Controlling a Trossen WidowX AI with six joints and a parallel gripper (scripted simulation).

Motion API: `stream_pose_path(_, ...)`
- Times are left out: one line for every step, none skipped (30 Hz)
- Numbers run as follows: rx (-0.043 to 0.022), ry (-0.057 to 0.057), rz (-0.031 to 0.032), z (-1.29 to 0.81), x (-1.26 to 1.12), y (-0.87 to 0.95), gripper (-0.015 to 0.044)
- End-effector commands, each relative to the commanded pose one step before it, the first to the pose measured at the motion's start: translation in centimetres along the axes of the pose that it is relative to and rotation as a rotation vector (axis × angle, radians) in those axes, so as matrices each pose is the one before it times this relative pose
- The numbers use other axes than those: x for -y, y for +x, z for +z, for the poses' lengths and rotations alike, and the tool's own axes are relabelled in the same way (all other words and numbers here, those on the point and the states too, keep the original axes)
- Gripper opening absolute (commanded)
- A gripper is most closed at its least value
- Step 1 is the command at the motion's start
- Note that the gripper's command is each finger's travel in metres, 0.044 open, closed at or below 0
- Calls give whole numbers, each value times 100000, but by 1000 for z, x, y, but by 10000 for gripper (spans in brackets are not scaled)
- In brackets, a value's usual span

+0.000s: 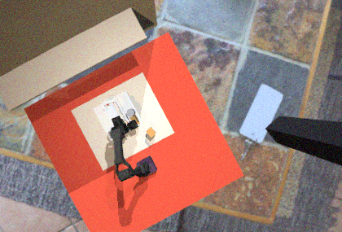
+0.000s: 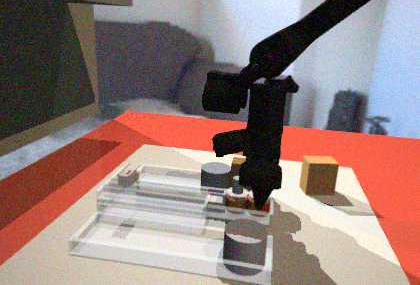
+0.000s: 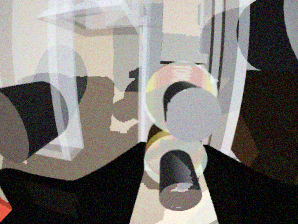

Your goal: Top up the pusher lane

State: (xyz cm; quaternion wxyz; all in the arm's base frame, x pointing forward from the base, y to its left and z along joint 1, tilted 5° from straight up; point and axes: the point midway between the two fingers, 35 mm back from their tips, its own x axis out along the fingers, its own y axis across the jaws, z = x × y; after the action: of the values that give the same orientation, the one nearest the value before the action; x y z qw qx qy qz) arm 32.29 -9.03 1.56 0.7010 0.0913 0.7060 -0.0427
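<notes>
Wrist cam: end effector [image 3: 174,183] clamped on 1 jar [image 3: 174,175]; 2nd jar [image 3: 185,104] ahead.

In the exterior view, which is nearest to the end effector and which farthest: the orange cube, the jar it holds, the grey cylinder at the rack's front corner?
1. Jar: held in the end effector, at the lane's front end.
2. Grey cylinder: just below in the picture, in the rack's near corner.
3. Orange cube: to the right, on the mat outside the rack.

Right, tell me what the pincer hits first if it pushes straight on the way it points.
Probably the glass jar with the grey lid in the lane, right ahead of the matching jar the pincer holds; depth is unclear.
</notes>
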Motion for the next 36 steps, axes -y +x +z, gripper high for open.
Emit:
stream_pose_path(1078, 138, 239, 62, -12, -5, 0)
stream_pose_path(-7, 1, -1, -95, 9, 3, 0)
stream_pose_path(-7, 1, -1, -90, 9, 3, 0)
stream_pose_path(-3, 0, 0, -34, 3, 1, 0)
stream_pose_path(0, 0, 0, 0, 0, 0, 0)
stream_pose_path(0, 0, 0, 0, 0, 0, 0)
stream_pose_path(0, 0, 0, 0, 0, 0, 0)
stream_pose_path(0, 0, 0, 0, 0, 0, 0)
stream_pose_path(0, 0, 0, 0, 0, 0, 0)
stream_pose_path(0, 0, 0, 0, 0, 0, 0)
stream_pose_path(0, 0, 0, 0, 0, 0, 0)
stream_pose_path(0, 0, 0, 0, 0, 0, 0)
stream_pose_path(0, 0, 0, 0, 0, 0, 0)
stream_pose_path(0, 0, 0, 0, 0, 0, 0)
stream_pose_path(4, 0, 0, 46, 1, 2, 26)
stream_pose_path(0, 0, 0, 0, 0, 0, 53)
stream_pose_path(0, 0, 0, 0, 0, 0, 79)
stream_pose_path(0, 0, 0, 0, 0, 0, 105)
stream_pose_path(0, 0, 0, 0, 0, 0, 131)
stream_pose_path(0, 0, 0, 0, 0, 0, 157)
stream_pose_path(0, 0, 0, 0, 0, 0, 184)
stream_pose_path(0, 0, 0, 0, 0, 0, 210)
stream_pose_path(0, 0, 0, 0, 0, 0, 236)
stream_pose_path(0, 0, 0, 0, 0, 0, 262)
stream_pose_path(0, 0, 0, 0, 0, 0, 285)
stream_pose_path(0, 0, 0, 0, 0, 0, 285)
stream_pose_path(0, 0, 0, 0, 0, 0, 285)
stream_pose_path(1, 0, -1, 4, 1, -82, 285)
stream_pose_path(1, 0, -1, 8, 2, -171, 285)
stream_pose_path(2, 0, -2, 11, 3, -279, 285)
stream_pose_path(2, 0, -2, 9, 3, -314, 285)
stream_pose_path(2, 0, -3, 6, 3, -373, 285)
stream_pose_path(1, 0, -3, 1, 3, -415, 285)
stream_pose_path(1, 0, -2, -3, 2, -291, 285)
stream_pose_path(0, 0, -1, -2, 0, -99, 285)
stream_pose_path(0, 0, 0, 0, 0, 0, 285)
